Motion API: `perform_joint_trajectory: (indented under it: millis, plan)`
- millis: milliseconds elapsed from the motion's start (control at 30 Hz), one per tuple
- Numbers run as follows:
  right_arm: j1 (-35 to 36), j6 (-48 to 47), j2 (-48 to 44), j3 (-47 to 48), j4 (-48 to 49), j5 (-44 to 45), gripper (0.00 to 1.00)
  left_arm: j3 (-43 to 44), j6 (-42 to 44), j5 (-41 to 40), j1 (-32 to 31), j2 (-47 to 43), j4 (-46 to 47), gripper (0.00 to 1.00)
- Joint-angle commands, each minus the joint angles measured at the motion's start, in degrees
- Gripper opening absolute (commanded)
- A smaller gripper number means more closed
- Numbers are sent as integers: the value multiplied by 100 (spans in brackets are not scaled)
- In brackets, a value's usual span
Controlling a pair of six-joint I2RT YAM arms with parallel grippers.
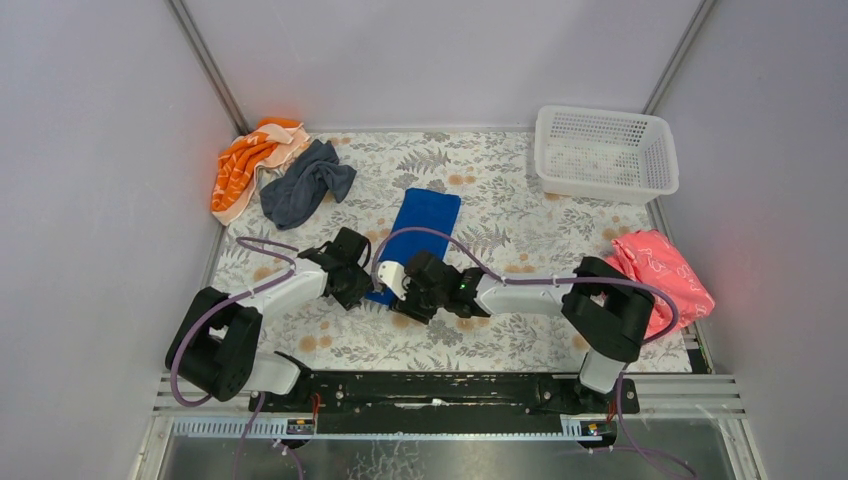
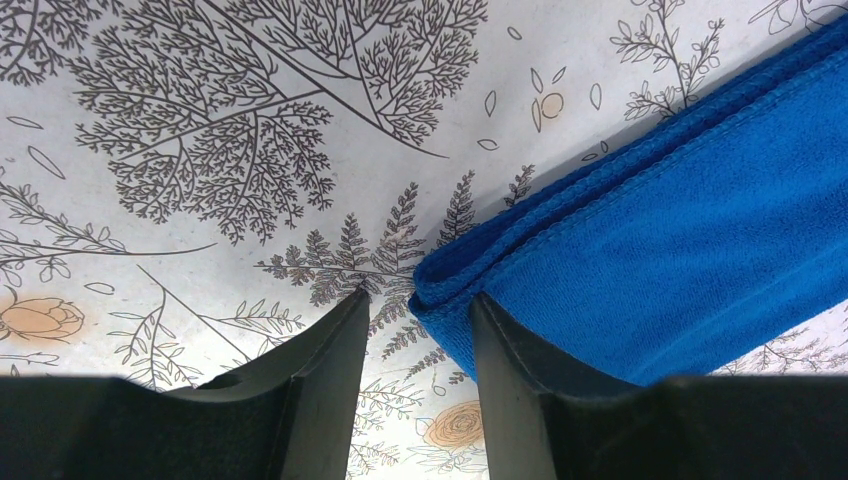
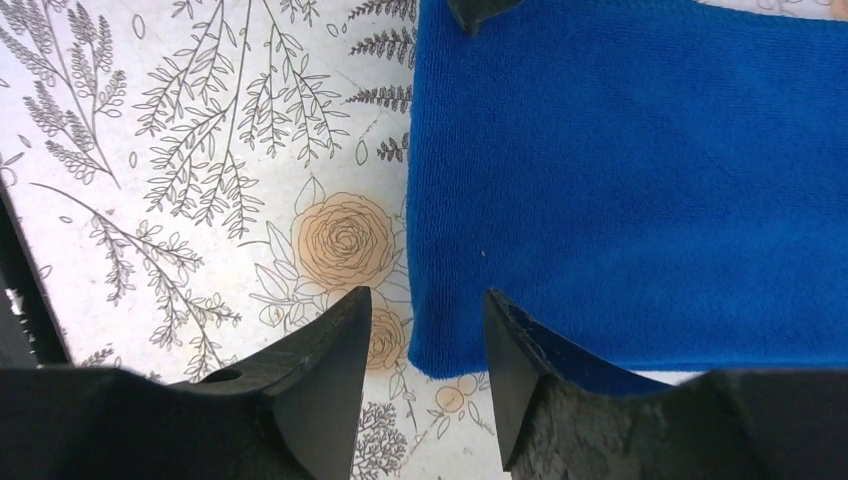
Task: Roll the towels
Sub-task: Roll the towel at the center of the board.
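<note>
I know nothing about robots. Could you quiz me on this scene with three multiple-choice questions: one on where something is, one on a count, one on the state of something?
1. Where does the white plastic mesh basket stand?
A) at the far right corner of the floral-patterned table
B) at the near left corner
C) on top of a cloth

2. How many cloths lie on the table?
A) two
B) four
C) six

3. What state is the plain bright blue cloth towel in?
A) rolled into a cylinder
B) crumpled in a heap
C) folded flat

Answers:
1 A: the top view shows it at the far right corner.
2 B: the blue towel, a crumpled dark grey towel, an orange striped cloth and a pink cloth.
3 C: it lies as a flat, layered strip.
</note>
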Motion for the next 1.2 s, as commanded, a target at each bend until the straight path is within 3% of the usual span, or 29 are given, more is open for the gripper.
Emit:
perform_joint_trajectory:
  millis: [0,433,600,767,1167]
  plan:
    - [53,-128,329,256,161,-92,52,-317,47,-82,23,256,305,41]
    - [135,132,753,125,-680,332,44,-229,91,-99,44,401,304,41]
    - [142,132,798,141,-665,317,26,-243,97,-88,67,365,310,41]
    - [105,320,747,338,-584,-463,0,-113,117,-88,75,135,158,42]
    - [-1073,2030,495,358,396,-2926,0,14,148,-147,104,-835,-522,64]
